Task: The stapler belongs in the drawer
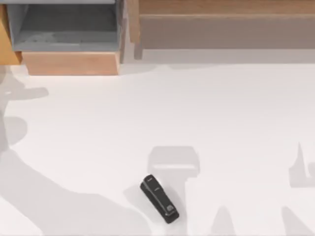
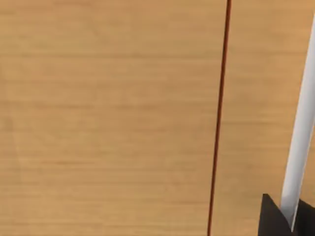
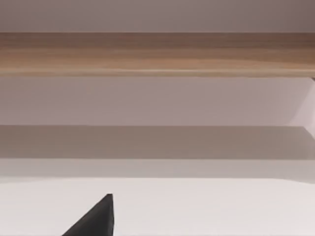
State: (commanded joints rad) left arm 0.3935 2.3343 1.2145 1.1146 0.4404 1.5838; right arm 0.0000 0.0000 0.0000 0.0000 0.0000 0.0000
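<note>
The stapler (image 1: 159, 198), small, black and oblong, lies flat on the white table near the front edge, a little left of centre, angled diagonally with its grey mark at the near end. An open cabinet compartment stands at the back left, its grey inside showing bare above the light tan base. A dark part of my left gripper (image 2: 273, 221) sits close against a tan wooden surface with a thin dark red seam. A dark part of my right gripper (image 3: 98, 219) hangs over the white table, facing the shelf unit.
A long brown wooden shelf unit (image 1: 221, 24) runs along the back right, also seen in the right wrist view (image 3: 157, 54). The orange-tan drawer front (image 1: 6, 39) borders the open compartment on the left. Arm shadows fall across the table's left and front.
</note>
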